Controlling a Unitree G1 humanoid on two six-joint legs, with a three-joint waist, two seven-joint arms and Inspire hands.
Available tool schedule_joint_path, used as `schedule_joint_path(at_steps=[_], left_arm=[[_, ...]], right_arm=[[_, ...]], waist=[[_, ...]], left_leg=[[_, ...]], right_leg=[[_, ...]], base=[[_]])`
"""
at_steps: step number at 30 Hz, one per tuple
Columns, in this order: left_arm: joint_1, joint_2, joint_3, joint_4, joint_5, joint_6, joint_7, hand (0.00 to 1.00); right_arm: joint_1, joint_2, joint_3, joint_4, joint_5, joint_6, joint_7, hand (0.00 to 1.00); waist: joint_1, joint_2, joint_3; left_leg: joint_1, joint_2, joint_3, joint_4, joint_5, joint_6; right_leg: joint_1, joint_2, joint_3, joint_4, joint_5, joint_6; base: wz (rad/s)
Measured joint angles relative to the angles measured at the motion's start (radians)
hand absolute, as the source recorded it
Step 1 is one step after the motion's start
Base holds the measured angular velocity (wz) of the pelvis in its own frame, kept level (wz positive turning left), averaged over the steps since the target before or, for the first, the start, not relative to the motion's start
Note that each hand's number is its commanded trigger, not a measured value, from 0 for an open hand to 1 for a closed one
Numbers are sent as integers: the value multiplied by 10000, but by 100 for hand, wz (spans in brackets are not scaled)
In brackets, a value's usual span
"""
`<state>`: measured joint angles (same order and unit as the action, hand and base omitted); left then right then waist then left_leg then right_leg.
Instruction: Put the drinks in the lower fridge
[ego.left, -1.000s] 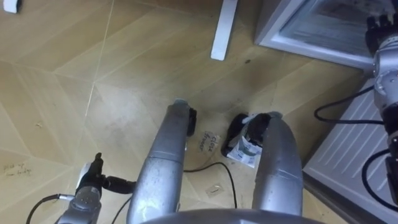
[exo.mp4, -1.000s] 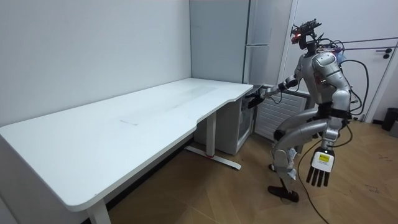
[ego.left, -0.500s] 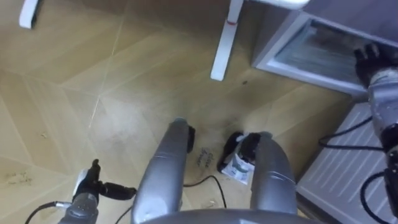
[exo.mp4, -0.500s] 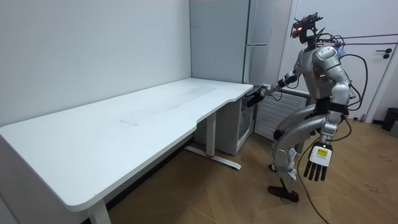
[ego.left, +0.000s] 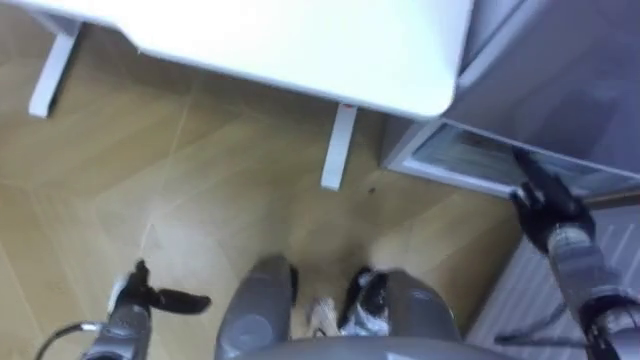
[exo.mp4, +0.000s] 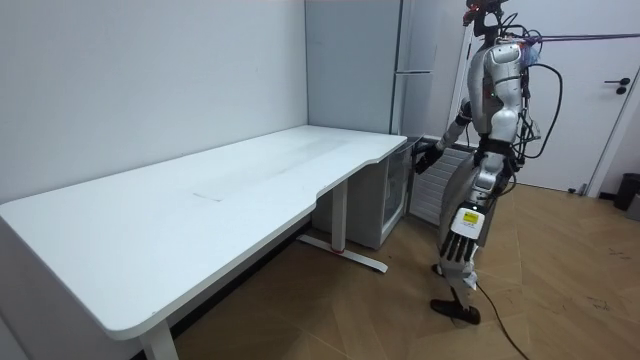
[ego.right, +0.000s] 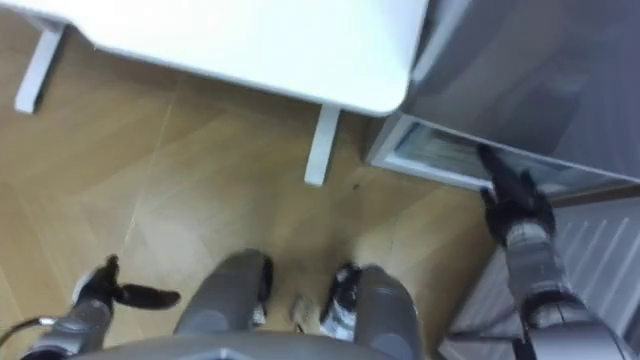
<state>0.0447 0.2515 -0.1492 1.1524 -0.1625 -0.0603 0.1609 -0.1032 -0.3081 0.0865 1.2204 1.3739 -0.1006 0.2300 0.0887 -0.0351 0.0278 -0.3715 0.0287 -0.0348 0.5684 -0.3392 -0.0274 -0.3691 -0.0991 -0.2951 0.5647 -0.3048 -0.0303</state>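
Wood floor (ego.left: 200, 190) below counter (ego.left: 300, 40), lower fridge (ego.left: 470, 165) beside its end; right robot hand (ego.left: 545, 208) at it, fingers (ego.left: 528, 172) apparently straight, empty; left robot hand (ego.left: 165, 298) low, open, empty; could slip off fridge if uncurled.
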Motion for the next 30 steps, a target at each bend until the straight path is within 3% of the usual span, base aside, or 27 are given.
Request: schedule_joint_path(at_steps=[2, 7, 11, 14, 17, 21, 24, 30], left_arm=[[64, -193, 262, -16, 4, -163, 3, 0], [537, -405, 452, -72, 29, -555, 24, 0], [1113, -442, 957, -151, 175, -565, 139, 0], [1453, -574, 1314, -140, 271, -543, 264, 0], [1661, -622, 1479, -156, 476, -466, 334, 0], [1754, -677, 1498, -167, 491, 0, 235, 0], [1790, -759, 1933, -161, 699, 189, 206, 0], [1867, -772, 2510, -164, 1407, 391, 19, 0]], right_arm=[[443, 163, 9, -30, -256, 3, 154, 0], [1572, 683, 71, 201, -1182, 160, 473, 0], [2051, 928, -9, 233, -2407, 190, 416, 0], [2166, 979, -370, 815, -3615, 296, 269, 0], [2293, 1081, -406, 1207, -4117, 507, -50, 0], [2440, 1322, -428, 1199, -4407, 975, -265, 0], [2435, 1445, -676, 1197, -4458, 1202, -404, 0], [2445, 1433, -1112, 1190, -5482, 1258, -415, 0]], waist=[[-21, 13, -86], [-239, 36, -174], [-422, -29, -230], [-597, 60, -256], [-585, 126, -232], [-595, 202, -240], [-610, 229, -228], [-626, 213, -210]], left_leg=[[499, 2, 228, -424, 65, 41], [2274, 66, 550, -1863, 348, 81], [3066, 143, 586, -2392, 384, 64], [3597, 166, 570, -2693, 392, 64], [4019, 160, 590, -2892, 393, 65], [4318, 162, 586, -2999, 393, 66], [4526, 163, 603, -3015, 393, 66], [4784, 164, 598, -3119, 404, 92]], right_leg=[[351, 42, 170, -336, 79, 80], [1965, 312, 321, -1706, 413, 263], [2770, 477, 350, -2311, 518, 292], [3442, 573, 287, -2893, 659, 366], [3902, 609, 333, -3127, 704, 417], [4211, 651, 428, -3288, 744, 442], [4382, 658, 461, -3278, 745, 441], [4598, 661, 509, -3268, 784, 443]], base=[[-26], [-11], [-4], [5], [-2], [-4], [-3], [0]])
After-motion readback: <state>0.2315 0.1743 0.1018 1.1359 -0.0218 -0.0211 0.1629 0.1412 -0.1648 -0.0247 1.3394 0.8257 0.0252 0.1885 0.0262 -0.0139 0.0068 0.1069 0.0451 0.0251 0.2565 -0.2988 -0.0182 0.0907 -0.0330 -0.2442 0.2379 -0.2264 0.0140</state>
